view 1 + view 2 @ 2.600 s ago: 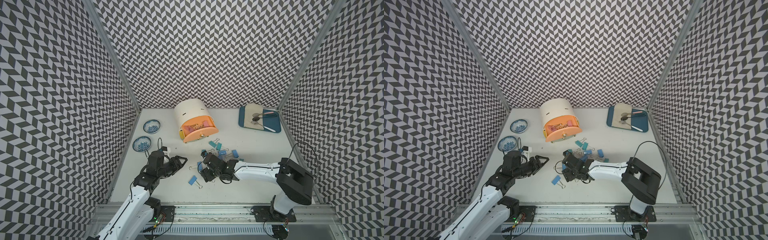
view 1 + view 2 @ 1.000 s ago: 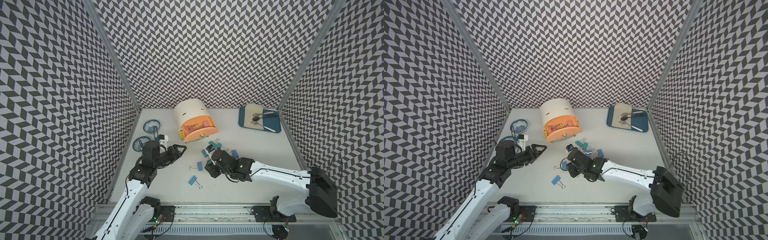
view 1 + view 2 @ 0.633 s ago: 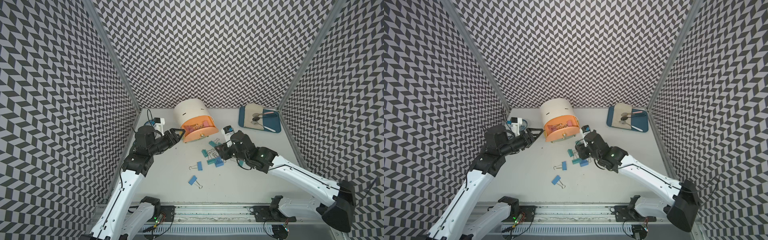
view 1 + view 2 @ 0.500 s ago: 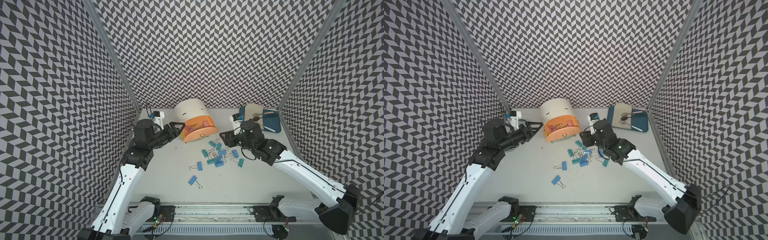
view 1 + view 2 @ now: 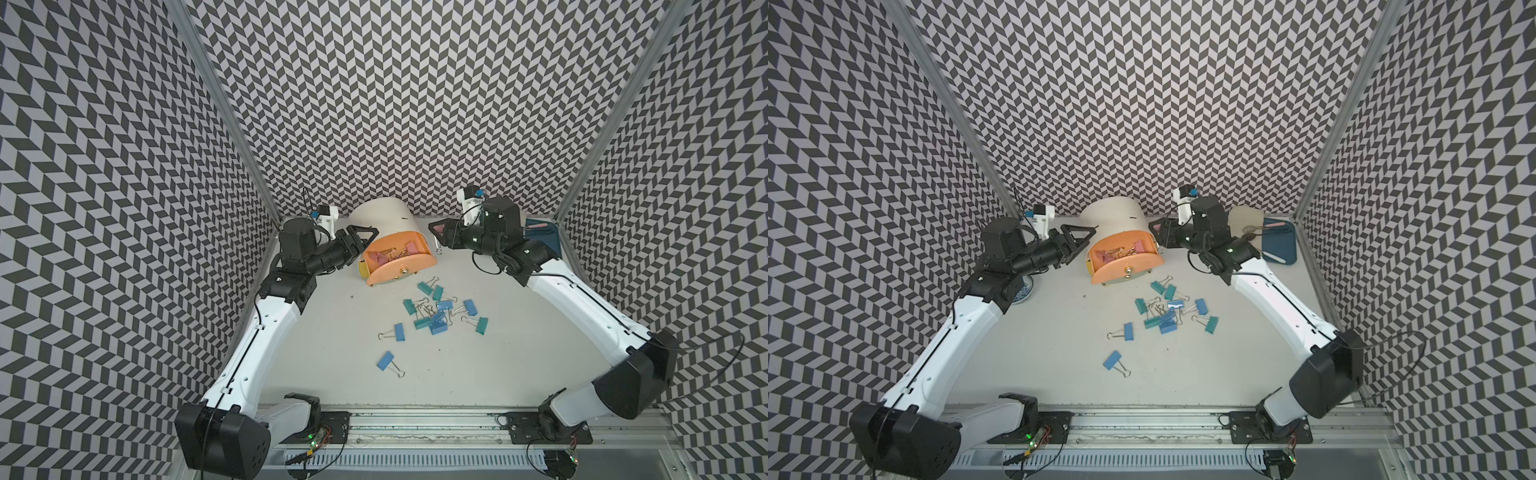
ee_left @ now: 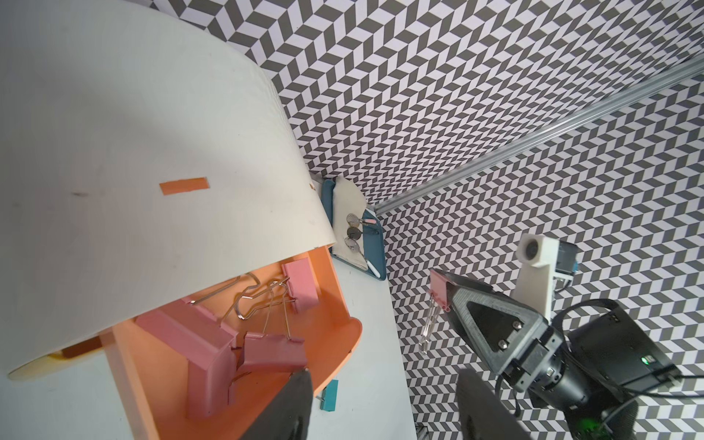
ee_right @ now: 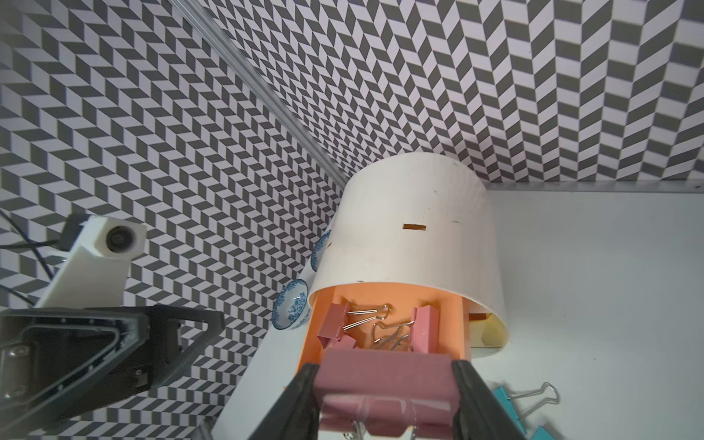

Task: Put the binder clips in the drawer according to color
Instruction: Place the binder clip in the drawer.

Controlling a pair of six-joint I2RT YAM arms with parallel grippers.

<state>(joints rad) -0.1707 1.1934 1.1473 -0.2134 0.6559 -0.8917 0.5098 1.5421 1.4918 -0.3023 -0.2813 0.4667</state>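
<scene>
White table [image 5: 332, 374] sits between zigzag walls [image 5: 374, 104], with blue and teal binder clips [image 5: 436, 316] spread before the drawer [image 5: 401, 268] (its orange part is pulled out, pink clips [image 5: 390, 254] inside). The right gripper [image 5: 437, 236] pinches a pink clip [image 7: 381, 371] beside it; the left gripper [image 5: 365, 241] is open and empty.

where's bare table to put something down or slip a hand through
Bare table runs between the left arm and the clip pile, and again from the pile to the right arm. The strip between the lone blue clip and the front rail is free too. Crowded: the pile before the open drawer.
</scene>
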